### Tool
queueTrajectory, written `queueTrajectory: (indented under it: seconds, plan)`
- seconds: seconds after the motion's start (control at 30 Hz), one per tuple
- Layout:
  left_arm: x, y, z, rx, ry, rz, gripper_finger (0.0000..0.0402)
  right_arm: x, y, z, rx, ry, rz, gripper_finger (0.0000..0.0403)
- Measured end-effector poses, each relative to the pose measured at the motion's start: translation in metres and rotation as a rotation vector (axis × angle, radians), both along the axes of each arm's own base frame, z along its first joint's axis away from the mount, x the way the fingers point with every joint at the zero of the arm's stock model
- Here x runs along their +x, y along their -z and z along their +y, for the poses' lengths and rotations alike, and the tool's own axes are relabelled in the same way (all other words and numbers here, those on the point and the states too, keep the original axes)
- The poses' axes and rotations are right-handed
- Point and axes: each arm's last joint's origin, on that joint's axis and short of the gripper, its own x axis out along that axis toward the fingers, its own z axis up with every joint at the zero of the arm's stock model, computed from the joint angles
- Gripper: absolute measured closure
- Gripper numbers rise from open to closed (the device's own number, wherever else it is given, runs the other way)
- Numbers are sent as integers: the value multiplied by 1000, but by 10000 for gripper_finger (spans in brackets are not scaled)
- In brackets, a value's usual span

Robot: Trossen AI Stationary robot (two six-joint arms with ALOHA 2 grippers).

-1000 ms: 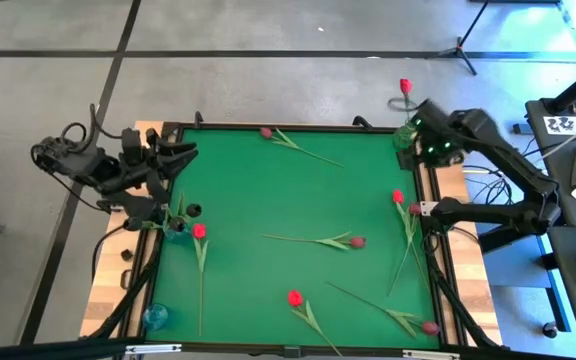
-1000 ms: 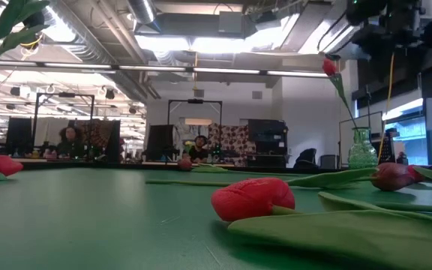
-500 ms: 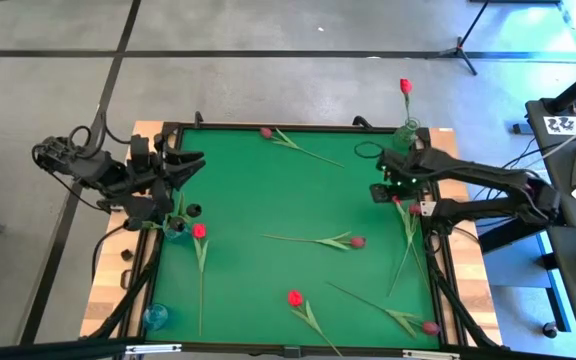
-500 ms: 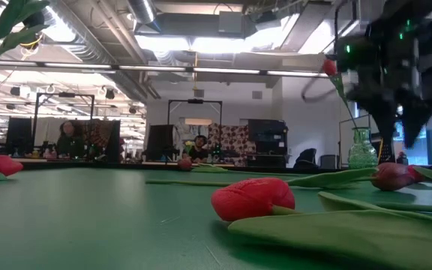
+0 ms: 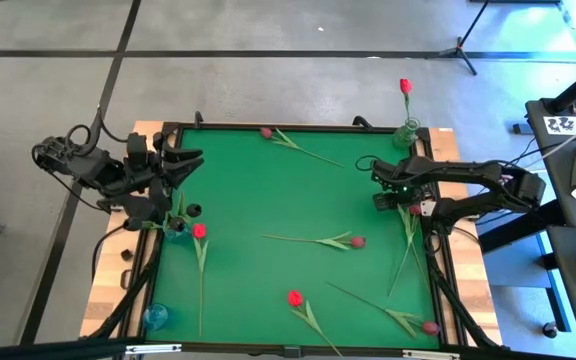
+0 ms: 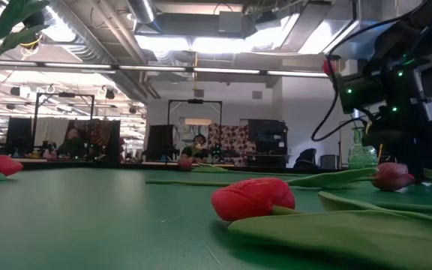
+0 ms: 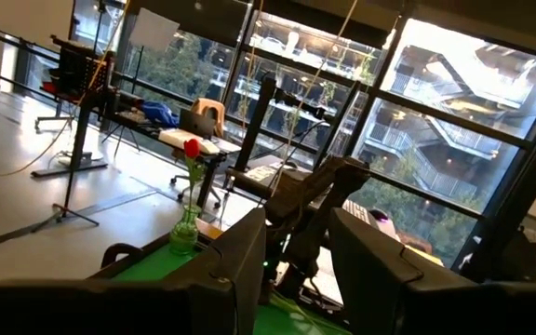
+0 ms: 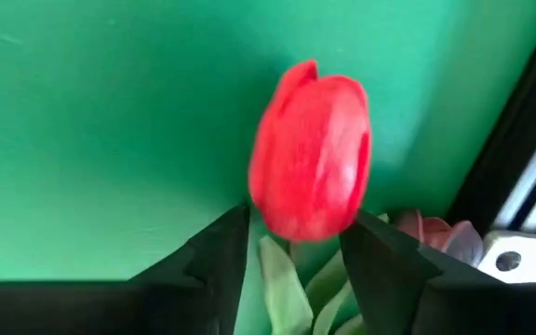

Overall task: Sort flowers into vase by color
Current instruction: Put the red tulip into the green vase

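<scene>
The right gripper hangs low over the right edge of the green felt-topped table, its jaws apart and straddling the bright red artificial tulip head that lies flat there, just beside a dark maroon tulip head. The step in hand looks like picking this red flower. To do it well, the jaws should close on the thin green stem just below the head, not on the soft petals, and keep clear of the maroon neighbour. The clear green glass vase, already holding one red tulip, stands near at the table's far right corner. The left gripper waits at the left edge, jaws apart.
</scene>
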Motion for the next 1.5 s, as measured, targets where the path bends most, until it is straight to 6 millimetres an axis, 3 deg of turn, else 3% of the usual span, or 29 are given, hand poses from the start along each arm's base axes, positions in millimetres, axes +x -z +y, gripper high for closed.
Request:
queueTrajectory:
  seconds: [0.13, 0.33, 0.43, 0.57, 0.7, 0.83, 0.97, 1.1, 1.2, 1.37, 1.5]
  plan:
    - [0, 0, 0, 0, -1, 0, 283, 3, 2, -2, 0, -2, -13, 266]
    - [0, 0, 0, 0, -1, 0, 283, 13, -5, -8, -46, -2, -72, 386]
    - [0, 0, 0, 4, -1, 2, 283, 23, -22, -13, -76, -1, -127, 378]
    - [0, 1, 0, 10, 4, 10, 283, 37, -67, -22, -197, -3, -281, 382]
    - [1, 3, -1, 20, 26, 33, 283, 36, -135, -24, -436, -22, -466, 394]
    - [1, 3, -1, 22, 46, 32, 283, 6, -209, -6, -855, 12, -582, 386]
    - [1, 3, -2, 23, 56, 31, 283, -32, -245, 14, -1094, 78, -668, 396]
    - [1, 1, -2, 25, 52, 13, 283, -66, -260, 26, -1275, 158, -682, 389]
    - [0, -6, -1, 50, 47, -38, 283, -74, -267, 26, -1422, 227, -578, 392]
    - [-1, -19, 0, 92, 18, -138, 283, -45, -272, 10, -1602, 201, -358, 398]
    - [2, -22, 1, 94, -12, -166, 283, -30, -268, -11, -1633, 214, -150, 395]
